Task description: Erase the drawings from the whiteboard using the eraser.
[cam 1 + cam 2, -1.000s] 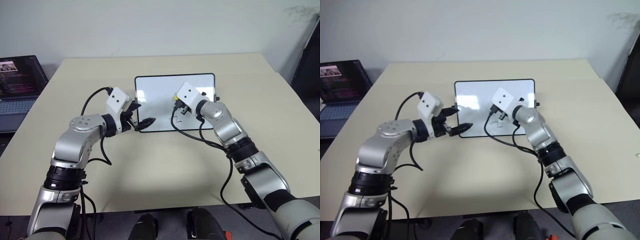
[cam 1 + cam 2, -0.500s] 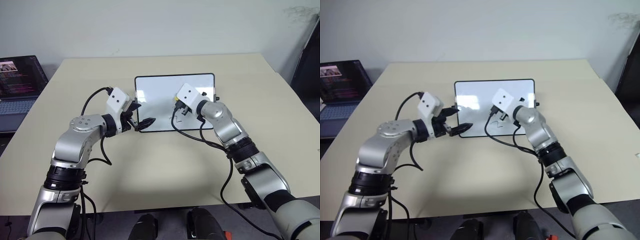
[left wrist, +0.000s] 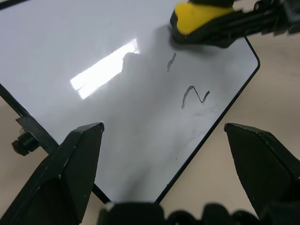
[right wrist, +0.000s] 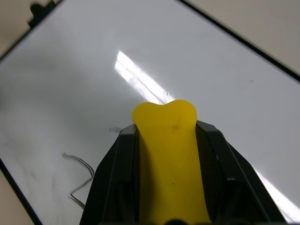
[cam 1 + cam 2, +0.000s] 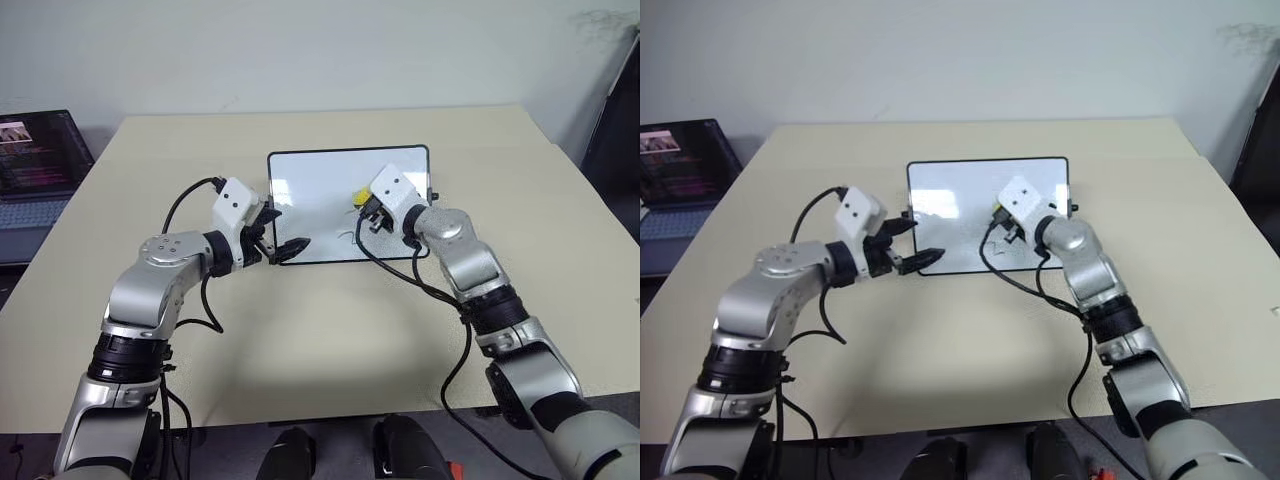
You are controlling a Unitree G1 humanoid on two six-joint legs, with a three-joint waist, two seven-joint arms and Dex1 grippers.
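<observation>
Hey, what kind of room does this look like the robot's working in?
Probably an office or lab: a plain beige table against a bare white wall, an open laptop at the side, and a small whiteboard propped up on the table.

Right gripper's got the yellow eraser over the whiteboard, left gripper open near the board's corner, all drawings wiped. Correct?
Not all wiped. The left wrist view shows drawings remaining on the whiteboard: a short dash and a larger curl. The rest holds: the right gripper holds the yellow eraser over the board, and the left gripper is open near its corner.
</observation>
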